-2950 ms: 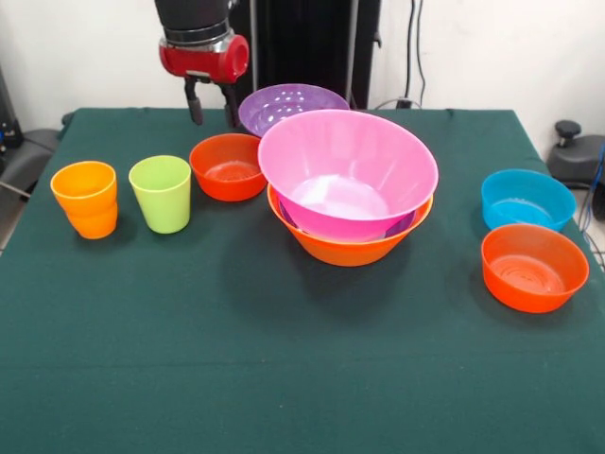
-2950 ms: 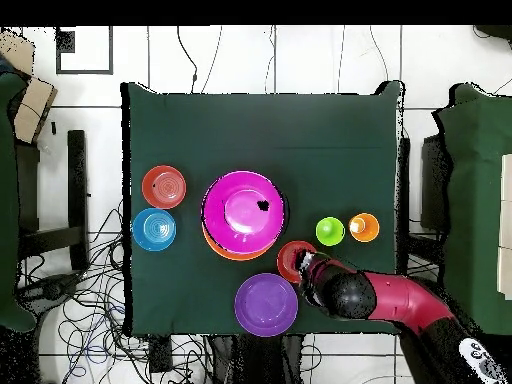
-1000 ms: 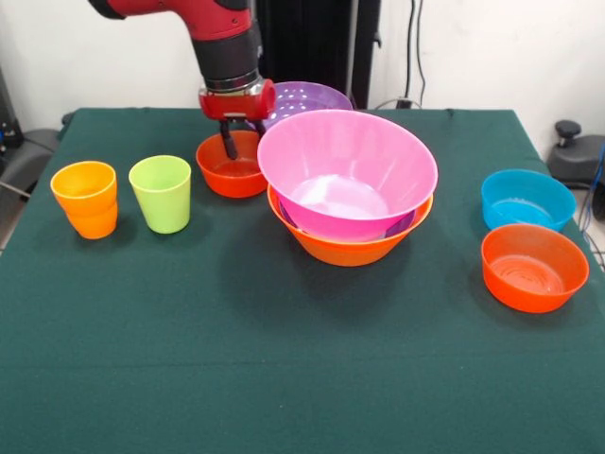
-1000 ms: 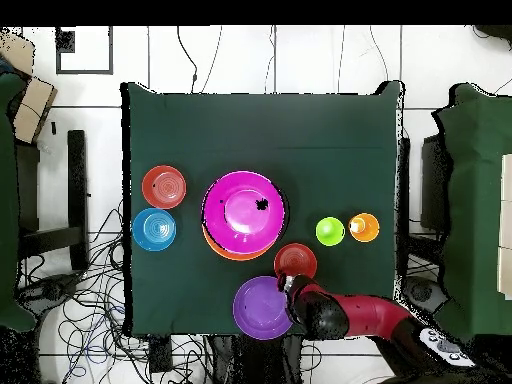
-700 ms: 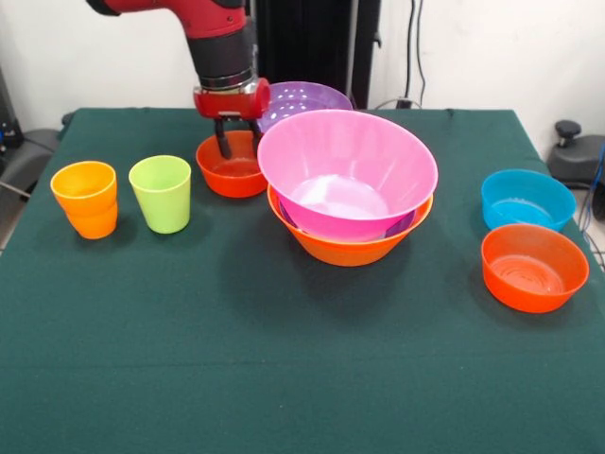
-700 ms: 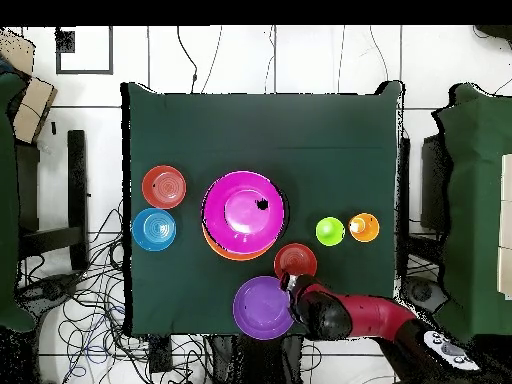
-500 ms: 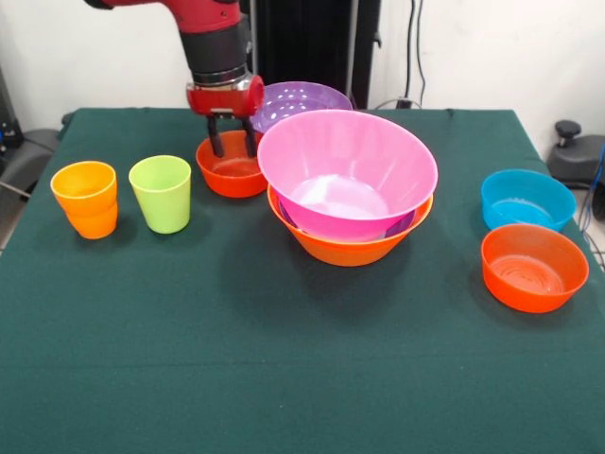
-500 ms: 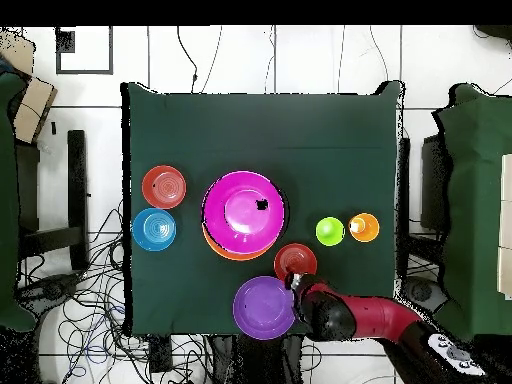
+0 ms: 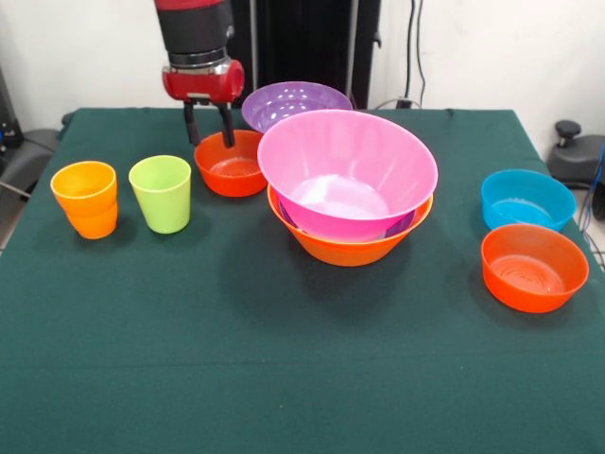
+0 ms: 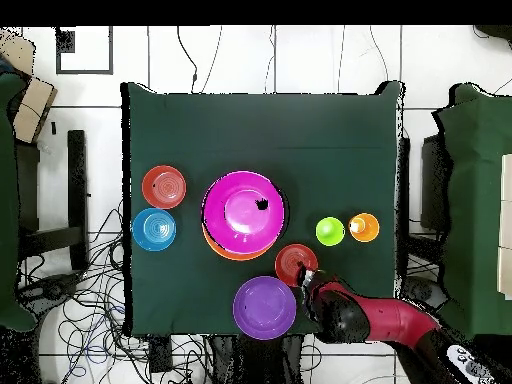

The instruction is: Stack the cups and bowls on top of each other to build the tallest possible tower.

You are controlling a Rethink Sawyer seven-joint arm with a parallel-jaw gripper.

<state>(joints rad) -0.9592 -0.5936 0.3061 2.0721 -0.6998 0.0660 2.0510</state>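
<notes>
Front view: the gripper (image 9: 209,126) hangs with its two fingers (image 9: 192,124) parted and empty, just above the far rim of the small red-orange bowl (image 9: 230,165). That bowl sits upright, mouth up, between the lime green cup (image 9: 161,193) and the tower (image 9: 348,184).

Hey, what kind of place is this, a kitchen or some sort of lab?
Most likely a robotics lab, not a kitchen. A red and black robot arm reaches over a table covered in green cloth, loose cables trail across the tiled floor, and the plastic bowls and cups sit empty.
</notes>
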